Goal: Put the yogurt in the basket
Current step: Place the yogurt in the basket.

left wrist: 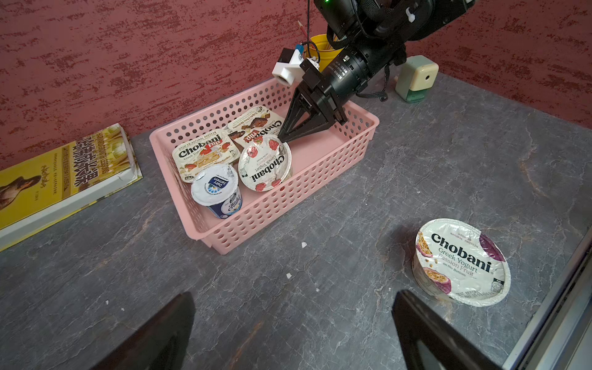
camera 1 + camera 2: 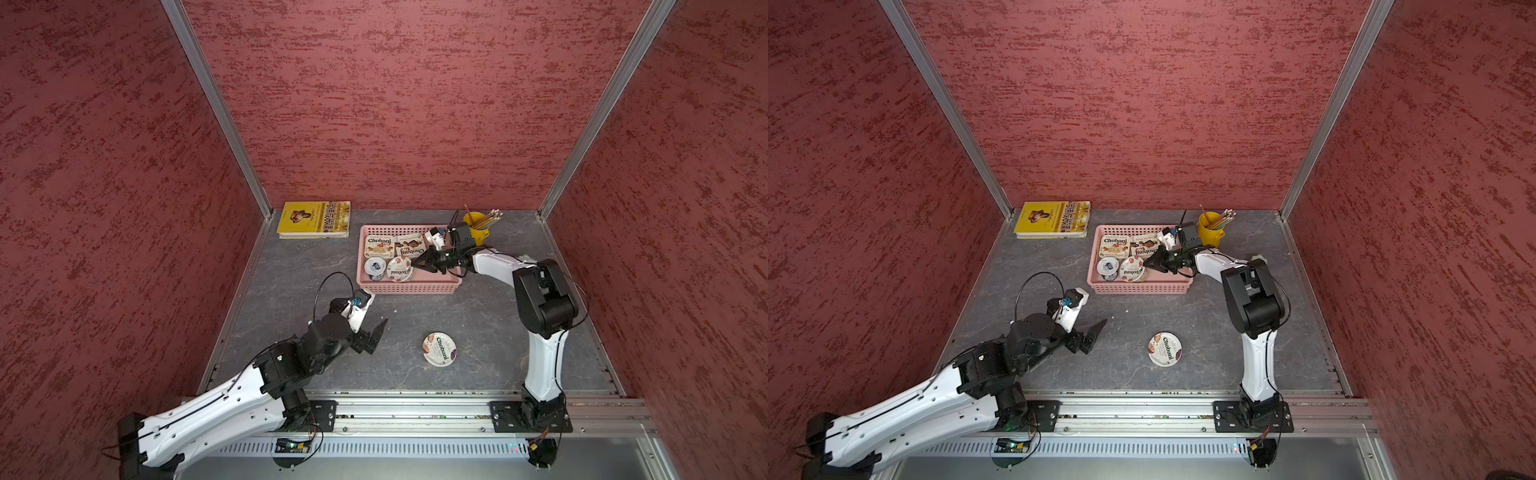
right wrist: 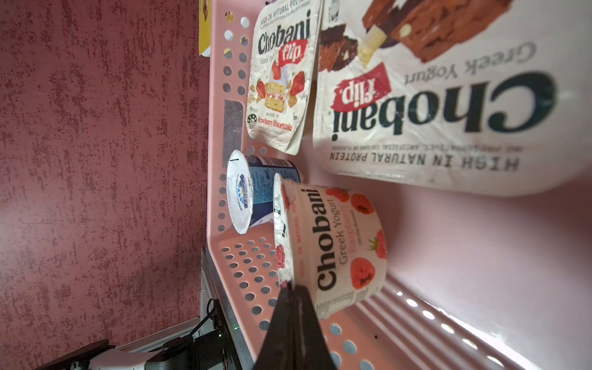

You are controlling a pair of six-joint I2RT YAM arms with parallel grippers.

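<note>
The pink basket [image 2: 409, 289] [image 1: 288, 211] holds several yogurt cups: two rectangular Chobani ones [image 2: 379, 246] [image 2: 410, 245], a small blue-and-white one [image 2: 375, 266] and a round raspberry Chobani [image 2: 399, 269] [image 3: 333, 250], which leans. My right gripper [image 2: 412, 264] [image 1: 282, 138] [image 3: 290, 286] reaches into the basket, shut, its tip at that round cup's lid rim. Whether the rim is pinched, I cannot tell. Another round Chobani yogurt [image 2: 439, 349] [image 1: 461, 261] stands on the table in front of the basket. My left gripper [image 2: 376, 332] [image 1: 294, 294] hovers open to its left, holding nothing.
A yellow book [image 2: 314, 219] lies at the back left. A yellow pencil bucket [image 2: 476, 226] stands behind the basket's right end, with a pale green pencil sharpener [image 1: 416, 78] beside it. Red walls close three sides, and a metal rail [image 2: 415, 409] runs along the front.
</note>
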